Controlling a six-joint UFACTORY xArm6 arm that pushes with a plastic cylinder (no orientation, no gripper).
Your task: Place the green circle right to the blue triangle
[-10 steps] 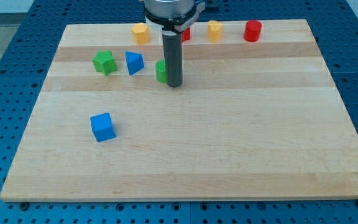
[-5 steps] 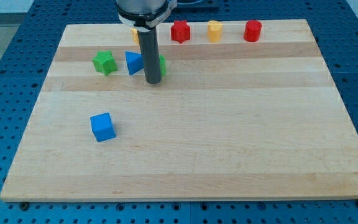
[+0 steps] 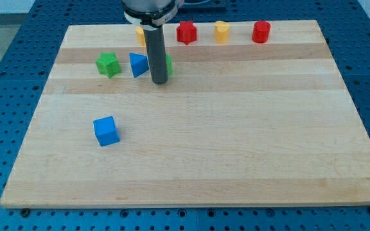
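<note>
My tip [image 3: 160, 82], the blunt end of a smooth dark rod carrying no claw, so there is nothing to open or close, is resting on the pale, striped wooden counter [image 3: 236, 141] just right of the blue triangle [image 3: 138, 65]. The green circle [image 3: 167, 65] is peeking out as a glossy sliver behind the rod, also just right of that triangle. A green star [image 3: 108, 64] is sitting left of the triangle, a blue cube [image 3: 106, 130] well below it, and a partly hidden yellow block [image 3: 139, 33], a red star [image 3: 185, 32], a second yellow block [image 3: 221, 31] and a red cylinder [image 3: 261, 31] are lining the edge above and to its right.
</note>
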